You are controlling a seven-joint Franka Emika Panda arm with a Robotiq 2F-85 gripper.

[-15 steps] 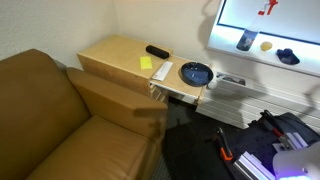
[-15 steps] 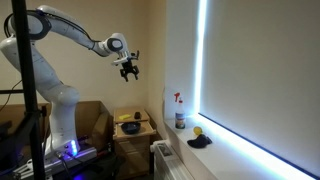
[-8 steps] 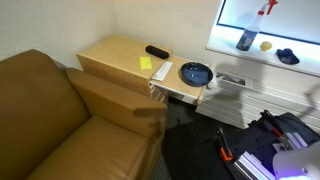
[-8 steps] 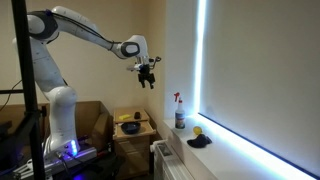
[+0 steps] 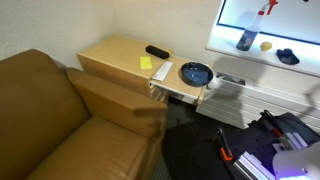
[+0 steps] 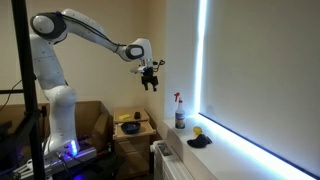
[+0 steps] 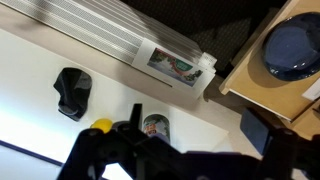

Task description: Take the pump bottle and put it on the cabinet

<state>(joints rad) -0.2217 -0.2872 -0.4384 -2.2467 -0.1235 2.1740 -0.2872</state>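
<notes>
The pump bottle [image 5: 247,38], translucent with a red-and-white trigger head, stands upright on the white window sill; it also shows in an exterior view [image 6: 179,113] and from above in the wrist view [image 7: 155,127]. My gripper [image 6: 151,79] hangs in the air above and to the side of the bottle, apart from it. In the wrist view its fingers [image 7: 194,126] are spread open and empty. The light tan wooden cabinet [image 5: 115,55] stands beside the sofa, below the sill, and shows in an exterior view [image 6: 132,139] and in the wrist view [image 7: 262,98].
A dark blue bowl [image 5: 196,73] sits on the cabinet's end, with a black remote [image 5: 157,52] and a yellow note [image 5: 147,62]. A yellow item [image 7: 101,125] and a black item [image 7: 72,92] lie on the sill. A brown sofa [image 5: 60,120] and a radiator [image 7: 110,30] are nearby.
The arm has reached toward the window, carrying the gripper sideways and slightly down toward the bottle. The bottle has not moved.
</notes>
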